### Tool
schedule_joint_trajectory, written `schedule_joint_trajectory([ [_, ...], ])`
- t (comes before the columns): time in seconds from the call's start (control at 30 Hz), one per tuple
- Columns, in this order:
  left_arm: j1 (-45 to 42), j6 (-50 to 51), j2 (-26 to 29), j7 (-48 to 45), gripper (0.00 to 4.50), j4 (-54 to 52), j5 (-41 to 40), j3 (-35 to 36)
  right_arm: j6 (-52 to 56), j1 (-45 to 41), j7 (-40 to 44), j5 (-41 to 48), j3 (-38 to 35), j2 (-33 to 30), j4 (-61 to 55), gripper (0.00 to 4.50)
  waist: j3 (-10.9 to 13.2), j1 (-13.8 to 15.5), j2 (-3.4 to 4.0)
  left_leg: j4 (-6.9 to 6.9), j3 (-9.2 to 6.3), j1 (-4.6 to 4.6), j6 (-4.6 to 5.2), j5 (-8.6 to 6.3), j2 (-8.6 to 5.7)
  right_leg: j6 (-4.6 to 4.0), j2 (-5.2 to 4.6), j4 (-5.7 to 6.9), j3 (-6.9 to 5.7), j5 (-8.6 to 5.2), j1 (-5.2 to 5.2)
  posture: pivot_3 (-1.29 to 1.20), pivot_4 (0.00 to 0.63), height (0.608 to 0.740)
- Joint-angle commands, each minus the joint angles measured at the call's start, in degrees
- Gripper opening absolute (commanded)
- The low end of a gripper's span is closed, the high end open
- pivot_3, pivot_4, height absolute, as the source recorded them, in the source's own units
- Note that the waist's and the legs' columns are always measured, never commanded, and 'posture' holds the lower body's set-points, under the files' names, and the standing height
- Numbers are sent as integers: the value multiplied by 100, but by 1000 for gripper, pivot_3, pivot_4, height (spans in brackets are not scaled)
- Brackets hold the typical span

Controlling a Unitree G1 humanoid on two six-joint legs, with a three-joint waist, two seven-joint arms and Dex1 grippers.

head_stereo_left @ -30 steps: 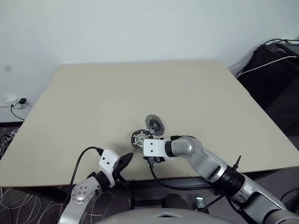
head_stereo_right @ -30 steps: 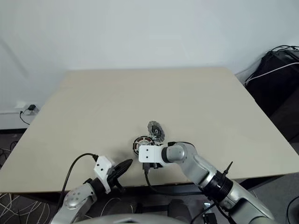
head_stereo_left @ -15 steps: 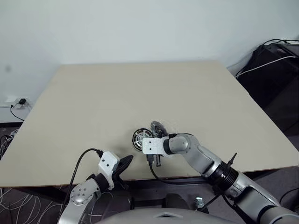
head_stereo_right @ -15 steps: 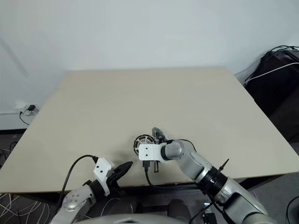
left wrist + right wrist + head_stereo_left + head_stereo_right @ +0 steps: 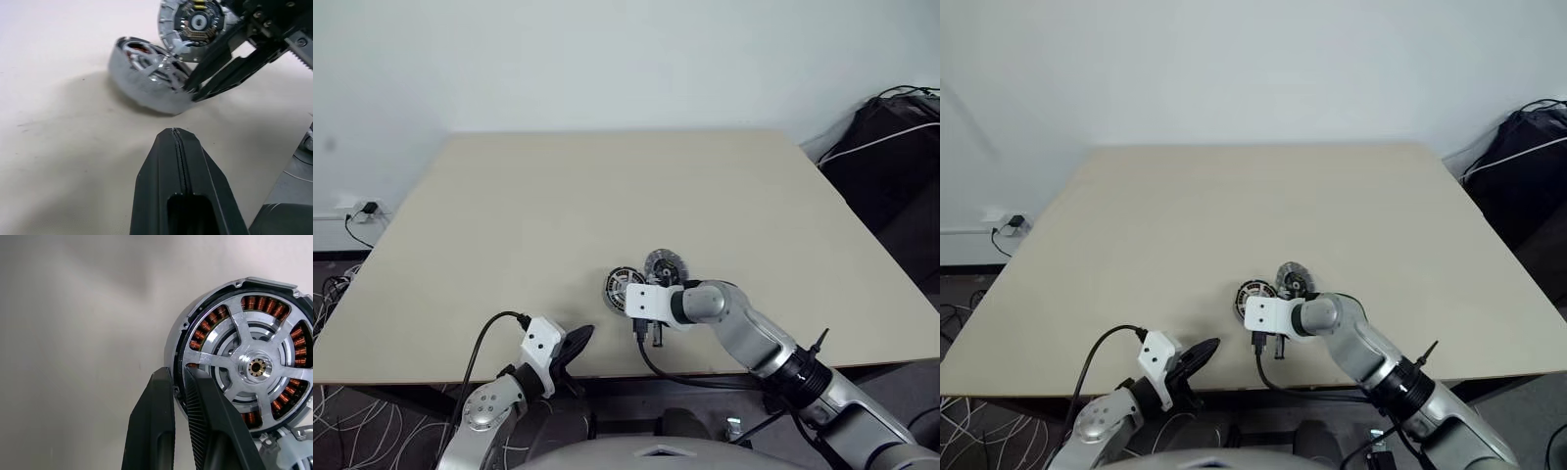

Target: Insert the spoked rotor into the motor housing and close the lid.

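The motor housing [image 5: 624,287] lies near the table's front edge, its copper windings ringed around the spoked rotor [image 5: 230,364], which sits inside it. My right gripper [image 5: 177,374] is shut on the housing's rim, with one finger outside the wall and the other over the rotor's edge. In the left wrist view the housing [image 5: 146,81] looks tipped. The lid [image 5: 664,266] rests just behind it, its face with green-black parts [image 5: 195,24] showing. My left gripper [image 5: 576,341] is shut and empty at the front edge, left of the housing.
The beige table [image 5: 607,186] stretches bare behind the parts. A black bag with a white cable [image 5: 891,137] stands off the far right corner. A black cable [image 5: 651,357] loops from my right wrist over the front edge.
My right gripper has closed from open onto the housing's rim and shifted slightly right. The whole view has also shifted. The left arm has stayed put.
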Motion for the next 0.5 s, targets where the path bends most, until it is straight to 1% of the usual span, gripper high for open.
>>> schedule_joint_trajectory([
  [0.03,-87,-86,-27,-23,0,-125,-85,10,385,131,121,181,-379,-153,-608,106,0,16,-1,0,0,-1,0,0,0,0,-1,-1,-1,-1,0,0,0,740],
  [0.13,-112,-71,-16,-67,0,-108,-97,-3,798,227,171,340,-538,-178,-951,106,1,14,-1,-1,2,-2,1,-1,0,0,-10,-2,1,-1,-2,0,0,740],
  [0.27,-164,-56,-6,-102,0,-75,-105,-5,1855,277,214,753,-775,-64,-1427,106,3,12,-2,-1,1,-2,1,-1,2,0,-13,-1,1,-1,-3,0,0,740],
  [0.4,-207,-47,-6,-139,0,-36,-104,-13,2543,196,-35,964,-793,181,-1507,106,4,-7,-3,-2,1,-3,0,-1,4,-1,-14,-1,2,-1,-5,0,0,740],
  [0.5,-213,-51,-18,-148,0,-26,-100,-13,2822,138,-186,1064,-713,290,-1487,106,4,-9,-3,-3,1,-4,0,-1,3,-1,-14,-1,2,-1,-6,0,0,740],
])
